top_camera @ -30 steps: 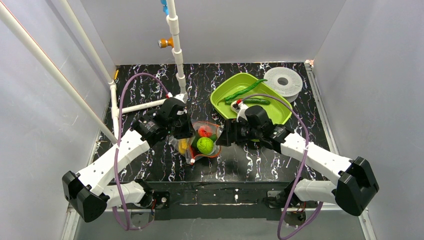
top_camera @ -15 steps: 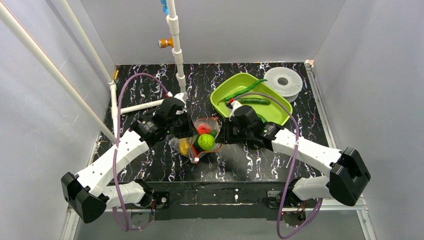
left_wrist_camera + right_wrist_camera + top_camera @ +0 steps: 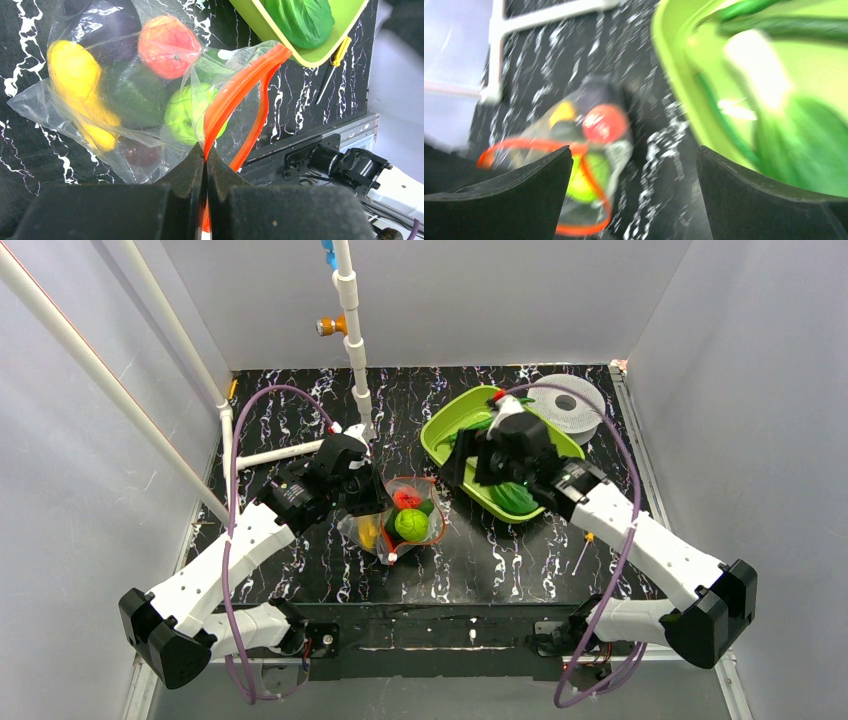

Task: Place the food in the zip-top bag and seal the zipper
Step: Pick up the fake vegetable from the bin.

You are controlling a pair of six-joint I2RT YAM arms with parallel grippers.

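Note:
The clear zip-top bag lies in the middle of the table with its mouth gaping. Inside it are a yellow fruit, a red-orange fruit, a round green one and a purple eggplant. My left gripper is shut on the red-orange zipper at one end of the mouth. My right gripper is open and empty, hanging above the table between the bag and the tray. A bok choy lies in the tray, and long green pieces show there, blurred.
The lime-green tray sits at the back right, partly under my right arm. A white perforated disc lies behind it. An orange-handled screwdriver rests on the table near the front right. A white pipe frame stands at the back left.
My right arm has pulled back from the bag's mouth, up and right over the tray, with its jaws spread wide. The left gripper has kept its hold on the zipper.

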